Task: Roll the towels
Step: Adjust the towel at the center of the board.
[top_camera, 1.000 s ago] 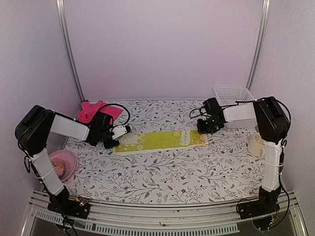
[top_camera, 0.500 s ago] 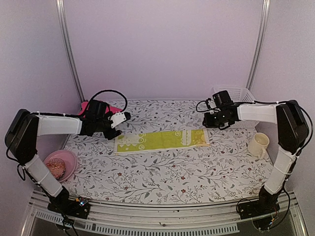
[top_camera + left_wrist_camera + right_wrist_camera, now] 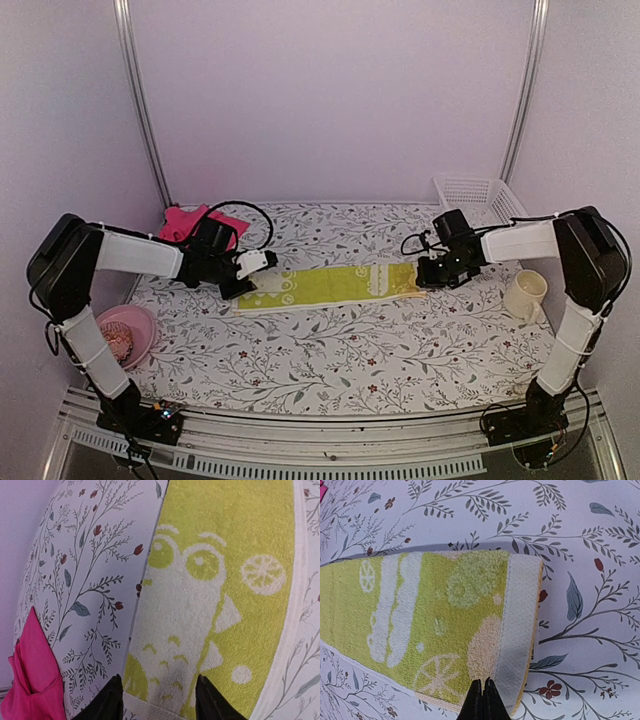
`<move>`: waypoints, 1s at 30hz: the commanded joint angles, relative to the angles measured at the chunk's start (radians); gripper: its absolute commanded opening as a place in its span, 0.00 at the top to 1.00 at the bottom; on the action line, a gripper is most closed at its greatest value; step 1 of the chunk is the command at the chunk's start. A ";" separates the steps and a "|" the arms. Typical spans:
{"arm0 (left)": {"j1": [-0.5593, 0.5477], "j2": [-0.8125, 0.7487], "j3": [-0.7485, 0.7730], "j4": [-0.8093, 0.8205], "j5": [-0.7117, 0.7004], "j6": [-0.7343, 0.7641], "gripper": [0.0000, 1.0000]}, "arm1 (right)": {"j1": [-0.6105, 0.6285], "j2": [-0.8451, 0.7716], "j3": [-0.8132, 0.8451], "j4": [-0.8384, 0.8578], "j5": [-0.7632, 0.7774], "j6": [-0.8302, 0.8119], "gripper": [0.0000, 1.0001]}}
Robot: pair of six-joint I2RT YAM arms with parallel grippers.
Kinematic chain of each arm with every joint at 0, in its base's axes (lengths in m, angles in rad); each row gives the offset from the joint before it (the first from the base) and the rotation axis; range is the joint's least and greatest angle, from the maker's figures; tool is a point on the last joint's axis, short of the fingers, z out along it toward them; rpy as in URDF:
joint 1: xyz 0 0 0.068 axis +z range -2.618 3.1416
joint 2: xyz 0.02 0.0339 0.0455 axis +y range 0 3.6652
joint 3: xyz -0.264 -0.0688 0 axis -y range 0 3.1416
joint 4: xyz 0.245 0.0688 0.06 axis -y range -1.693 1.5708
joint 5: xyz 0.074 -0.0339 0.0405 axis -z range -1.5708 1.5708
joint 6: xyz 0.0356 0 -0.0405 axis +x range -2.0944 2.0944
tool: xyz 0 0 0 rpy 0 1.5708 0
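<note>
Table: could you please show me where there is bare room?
Free: the front strip before the yellow-green towel, between pink bowl and mug; also the back, between pink towel and basket. Crowded: both towel ends, under the fingers.

You have a floral-print table (image 3: 330, 350), a pink bowl (image 3: 146, 318) near left, a white basket (image 3: 470, 183) far right, a cream mug (image 3: 524, 295) beside it.

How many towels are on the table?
2. The yellow-green towel lies flat across the middle of the table. The pink towel is bunched up in the far left corner, partly hidden. I see no others.
</note>
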 commanded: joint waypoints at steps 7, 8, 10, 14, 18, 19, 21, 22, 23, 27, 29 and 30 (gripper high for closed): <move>-0.013 0.008 -0.043 -0.027 0.025 0.019 0.49 | -0.002 0.068 -0.002 -0.041 0.063 0.013 0.96; -0.014 0.009 -0.048 -0.030 0.024 0.022 0.49 | -0.002 0.061 0.001 -0.049 0.072 0.015 0.94; -0.017 0.008 -0.058 -0.037 0.027 0.029 0.47 | -0.002 0.044 0.008 -0.067 0.095 0.019 0.93; -0.017 -0.018 -0.052 -0.051 0.050 0.023 0.36 | -0.002 -0.022 0.014 -0.090 0.117 0.029 0.91; -0.002 -0.093 -0.012 -0.098 0.106 -0.007 0.19 | -0.003 -0.107 0.024 -0.130 0.152 0.043 0.73; 0.006 -0.120 -0.003 -0.110 0.126 -0.015 0.12 | -0.003 -0.128 0.026 -0.144 0.163 0.048 0.68; 0.027 -0.176 0.000 -0.130 0.166 -0.029 0.03 | -0.007 -0.154 0.026 -0.155 0.159 0.053 0.56; 0.043 -0.208 -0.003 -0.136 0.186 -0.037 0.03 | -0.012 -0.162 0.021 -0.156 0.157 0.056 0.53; 0.059 -0.237 -0.009 -0.142 0.205 -0.045 0.03 | -0.016 -0.165 0.019 -0.157 0.153 0.059 0.50; 0.124 -0.375 -0.085 -0.155 0.264 -0.052 0.03 | -0.019 -0.151 -0.003 -0.125 0.118 0.078 0.39; 0.148 -0.448 -0.132 -0.159 0.276 -0.051 0.03 | -0.019 -0.132 -0.013 -0.100 0.101 0.088 0.38; 0.160 -0.482 -0.154 -0.164 0.285 -0.055 0.03 | -0.020 -0.119 -0.015 -0.093 0.096 0.092 0.38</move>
